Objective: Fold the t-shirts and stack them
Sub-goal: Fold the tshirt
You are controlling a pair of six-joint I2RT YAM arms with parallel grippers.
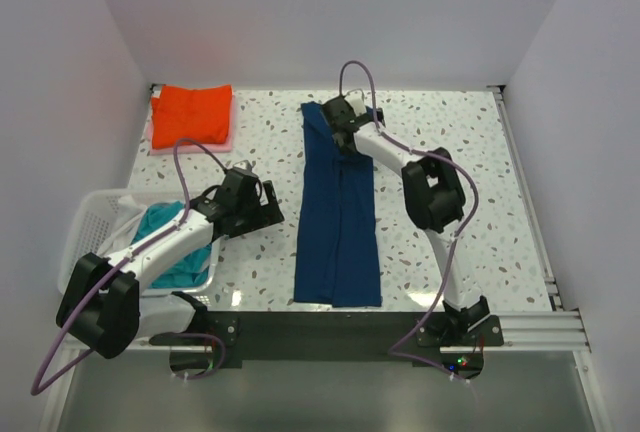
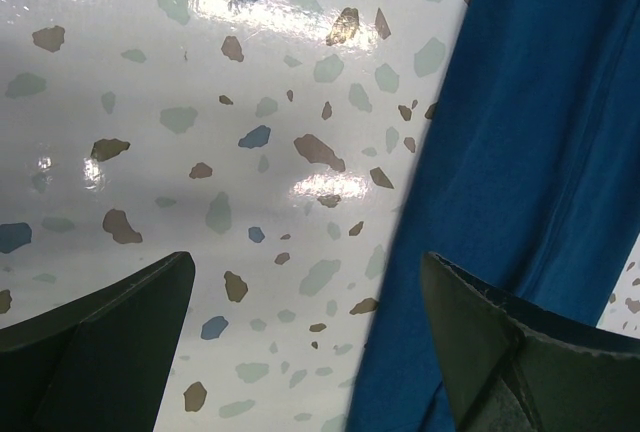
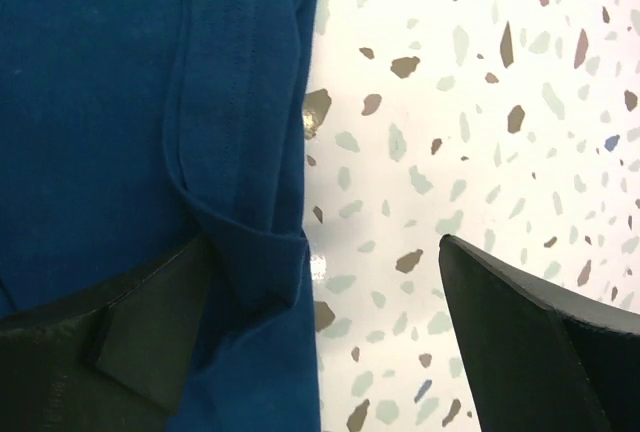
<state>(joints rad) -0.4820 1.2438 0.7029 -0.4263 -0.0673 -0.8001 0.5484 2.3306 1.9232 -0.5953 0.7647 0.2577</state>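
Navy t-shirt [image 1: 337, 207] is lying mid-tabletop [image 1: 500, 202], folded into a long narrow strip running from the near edge toward the far wall. I am reading the left fingers [image 2: 100, 342] as spread apart, hovering over bare speckled surface just beside the strip's left edge, clamping nothing. The right fingers [image 3: 120, 342] are also standing apart at the strip's far end: one is sitting over the navy cloth by a folded hem, the other over bare tabletop, the shirt's right edge running between them. Whether that finger is touching the cloth, I cannot tell. The right arm [image 1: 430, 192] is stretching along the strip's right side, its purple cable [image 1: 360, 77] looping above the far end. The orange-red t-shirt [image 1: 192, 114] is sitting folded in the far left corner on a pink t-shirt [image 1: 228, 140], of which only an edge is showing. The teal t-shirt [image 1: 175, 242] is lying crumpled in the white basket [image 1: 95, 214] at near left, with the left arm [image 1: 150, 247] crossing over it and hiding part.
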